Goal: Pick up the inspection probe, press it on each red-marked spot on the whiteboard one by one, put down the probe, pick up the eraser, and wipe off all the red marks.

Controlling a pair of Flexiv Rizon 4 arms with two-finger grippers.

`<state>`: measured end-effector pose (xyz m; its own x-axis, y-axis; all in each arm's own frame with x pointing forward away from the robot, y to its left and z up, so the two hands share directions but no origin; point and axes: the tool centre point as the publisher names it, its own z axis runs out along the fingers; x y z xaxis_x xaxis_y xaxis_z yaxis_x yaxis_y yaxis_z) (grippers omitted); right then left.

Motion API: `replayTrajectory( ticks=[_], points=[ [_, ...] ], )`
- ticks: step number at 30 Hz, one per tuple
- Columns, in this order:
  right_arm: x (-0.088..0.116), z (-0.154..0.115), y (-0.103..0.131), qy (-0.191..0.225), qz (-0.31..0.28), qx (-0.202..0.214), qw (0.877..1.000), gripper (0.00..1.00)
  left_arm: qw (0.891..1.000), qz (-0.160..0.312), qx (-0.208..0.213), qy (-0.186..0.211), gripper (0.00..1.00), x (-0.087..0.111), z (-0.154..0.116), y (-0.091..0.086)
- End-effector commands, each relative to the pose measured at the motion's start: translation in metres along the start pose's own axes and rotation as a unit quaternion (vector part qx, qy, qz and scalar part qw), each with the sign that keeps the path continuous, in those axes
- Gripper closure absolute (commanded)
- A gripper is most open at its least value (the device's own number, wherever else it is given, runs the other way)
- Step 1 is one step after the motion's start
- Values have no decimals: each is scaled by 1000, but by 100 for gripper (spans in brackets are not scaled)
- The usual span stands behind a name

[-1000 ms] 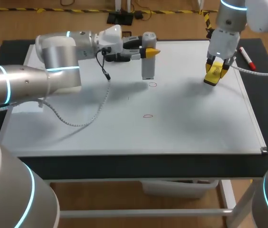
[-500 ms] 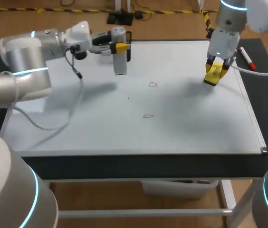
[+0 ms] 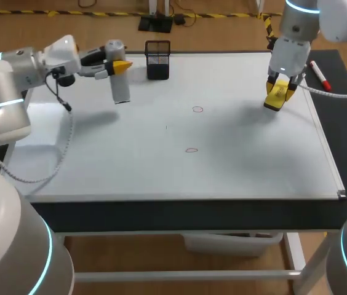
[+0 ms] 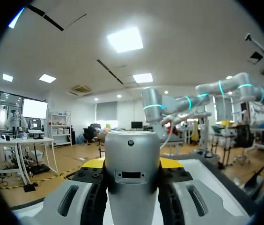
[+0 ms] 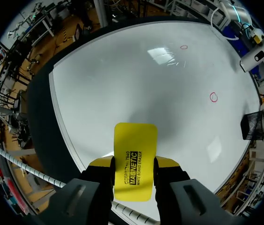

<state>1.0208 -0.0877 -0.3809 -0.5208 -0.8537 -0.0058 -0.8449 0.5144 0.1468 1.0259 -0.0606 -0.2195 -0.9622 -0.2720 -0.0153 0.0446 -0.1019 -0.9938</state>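
Left gripper [image 3: 117, 64] is clamped on the inspection probe [image 3: 119, 83], fingers on either side of the silver body, same in the wrist view [image 4: 132, 173]. The probe hangs upright, seemingly lifted clear, over the far left of the whiteboard [image 3: 130, 166], near the black mesh holder [image 3: 157, 58] and well apart from both marks. Right gripper [image 3: 279, 86] is closed on the yellow eraser [image 3: 277, 96] above the board's far right. Two red marks, the far one [image 3: 197, 110] and the near one [image 3: 191, 149], are unwiped. A red marker [image 3: 319, 74] lies beyond the right edge. Likely the probe put-down step. Next: lower the probe upright, open the fingers, then bring the eraser flat onto the far mark.
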Motion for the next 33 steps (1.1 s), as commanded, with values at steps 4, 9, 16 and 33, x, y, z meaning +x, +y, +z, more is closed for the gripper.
replayTrajectory(
  ticks=[4, 9, 16, 33],
  points=[
    [0, -1, -1, 2, -1, 0, 1000, 100, 1000, -2, 1, -22, 100, 6, -30, 0],
    [0, -1, -1, 2, -1, 0, 1000, 100, 1000, -3, 1, -27, 100, 7, -39, 1],
    [0, -1, -1, 2, -1, 0, 1000, 100, 1000, -2, -2, -23, 100, 8, -45, -2],
    [-43, 2, 10, 30, -65, -2, 997, 100, 1000, -2, -2, -23, 100, 8, -45, -2]
  ],
)
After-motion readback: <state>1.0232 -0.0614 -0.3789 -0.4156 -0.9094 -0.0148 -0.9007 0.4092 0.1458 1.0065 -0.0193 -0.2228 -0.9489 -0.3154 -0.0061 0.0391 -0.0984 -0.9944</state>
